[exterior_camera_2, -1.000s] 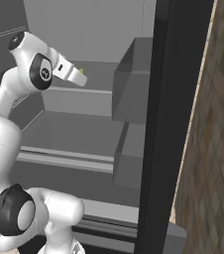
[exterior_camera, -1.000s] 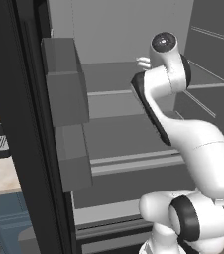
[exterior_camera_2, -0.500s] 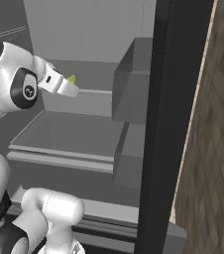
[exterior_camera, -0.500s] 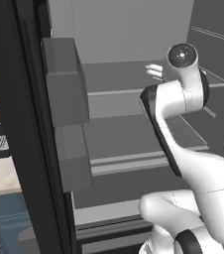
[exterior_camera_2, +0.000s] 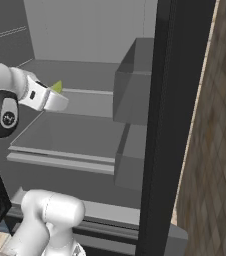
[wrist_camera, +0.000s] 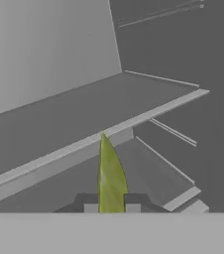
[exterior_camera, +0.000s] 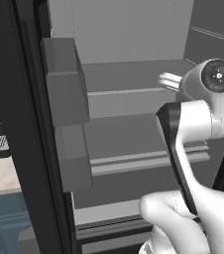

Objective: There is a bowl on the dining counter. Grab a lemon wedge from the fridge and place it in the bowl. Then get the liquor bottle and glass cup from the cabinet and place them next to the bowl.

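Here, lemon wedge (wrist_camera: 110, 178) pinched in hand (wrist_camera: 111, 204), tip pointing forward along fingers.

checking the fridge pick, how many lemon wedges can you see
1: the lemon wedge is pinched in the gripper, in front of the fridge shelf; its tip shows in the right base view.

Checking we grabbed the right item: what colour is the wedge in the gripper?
Yellow-green, a lemon wedge pinched between the fingertips; clearest in the hand view.
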Robot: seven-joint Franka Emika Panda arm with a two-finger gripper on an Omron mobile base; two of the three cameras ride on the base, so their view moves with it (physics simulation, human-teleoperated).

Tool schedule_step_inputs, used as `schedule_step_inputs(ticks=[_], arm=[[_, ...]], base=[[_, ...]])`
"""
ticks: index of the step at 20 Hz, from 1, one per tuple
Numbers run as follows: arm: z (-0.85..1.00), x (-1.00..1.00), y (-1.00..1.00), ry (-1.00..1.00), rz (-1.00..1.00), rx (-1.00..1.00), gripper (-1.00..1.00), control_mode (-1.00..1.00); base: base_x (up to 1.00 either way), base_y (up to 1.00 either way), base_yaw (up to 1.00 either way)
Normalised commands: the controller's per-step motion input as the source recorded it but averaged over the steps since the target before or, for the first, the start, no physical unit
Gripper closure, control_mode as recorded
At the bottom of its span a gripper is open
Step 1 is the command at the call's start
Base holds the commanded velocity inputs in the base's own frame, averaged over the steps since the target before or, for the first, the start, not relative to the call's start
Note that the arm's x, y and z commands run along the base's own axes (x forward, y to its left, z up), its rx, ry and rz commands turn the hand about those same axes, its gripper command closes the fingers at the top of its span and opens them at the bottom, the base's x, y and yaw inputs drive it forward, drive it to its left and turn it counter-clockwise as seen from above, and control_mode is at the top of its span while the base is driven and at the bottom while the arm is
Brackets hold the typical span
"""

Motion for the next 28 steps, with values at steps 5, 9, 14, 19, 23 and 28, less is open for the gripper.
schedule_step_inputs(ticks=[5,9,14,19,23,28], arm=[[0.05,-0.8,0.19,-0.08,0.09,0.0,1.0,-1.0],[0.06,-0.77,0.2,-0.08,0.08,0.0,1.0,-1.0],[0.05,-0.79,0.17,-0.14,0.1,-0.02,1.0,-1.0],[0.01,-0.75,0.18,-0.16,0.11,-0.03,1.0,-1.0],[0.0,-0.52,0.15,-0.1,0.08,-0.02,1.0,1.0],[0.0,0.0,0.0,0.0,0.0,0.0,1.0,1.0]], base=[[0.0,0.0,0.0],[0.0,0.0,0.0],[0.0,0.0,0.0],[0.0,0.0,0.0],[-0.17,0.04,0.03],[-0.78,0.11,0.1]])
